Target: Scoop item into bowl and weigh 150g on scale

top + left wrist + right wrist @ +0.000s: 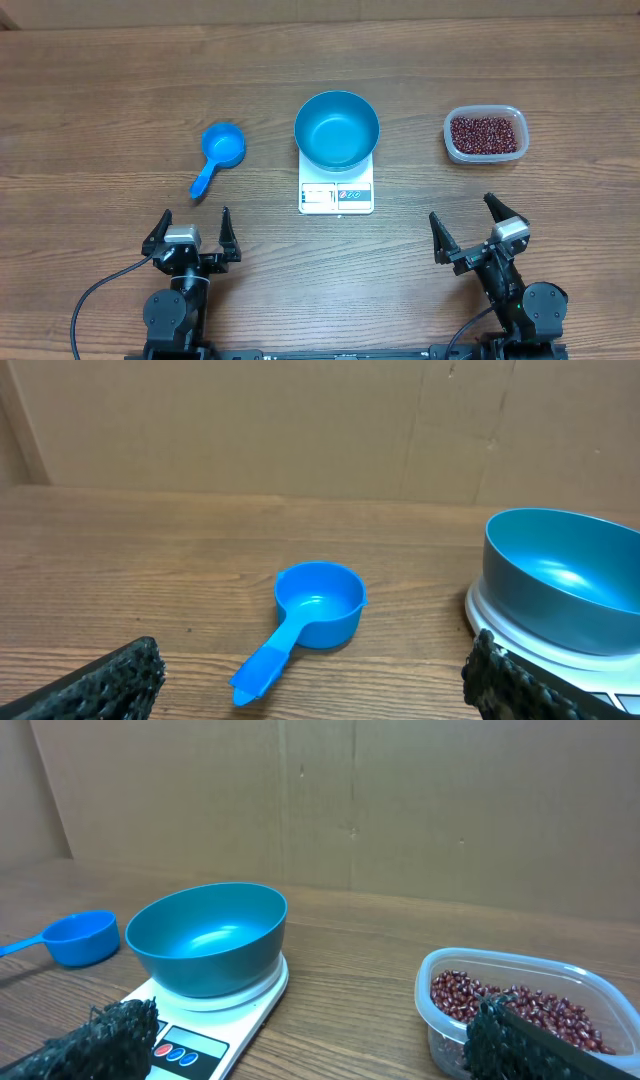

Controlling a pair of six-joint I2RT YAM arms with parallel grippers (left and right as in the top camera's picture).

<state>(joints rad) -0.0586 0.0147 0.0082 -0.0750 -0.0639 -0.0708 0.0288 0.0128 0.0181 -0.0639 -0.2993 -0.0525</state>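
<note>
- The jaws of the left gripper (194,213) stand wide apart, and only the bare wood of the table (100,90) shows between its fingers.
- The jaws of the right gripper (462,207) stand wide apart too, with nothing gripped between them.
- Both grippers sit at the near edge of the table. The left one is in front of the scoop and the right one in front of the tub, each well apart from it.
- The beans (485,134) lie in a clear plastic tub (449,148) at the right side of the table, as a dark red-brown heap.
- The blue bowl (337,128) stands upright on the white scale (336,197) in the middle of the table. It covers the far part of the scale, and the display and buttons are visible along the near edge.
- The inside of the bowl shows smooth blue.
- A small blue scoop (222,146) lies to the left of the scale, cup upward, with its handle pointing toward the near edge.
- The tub and the scoop are each apart from the scale, one on each side.
</note>
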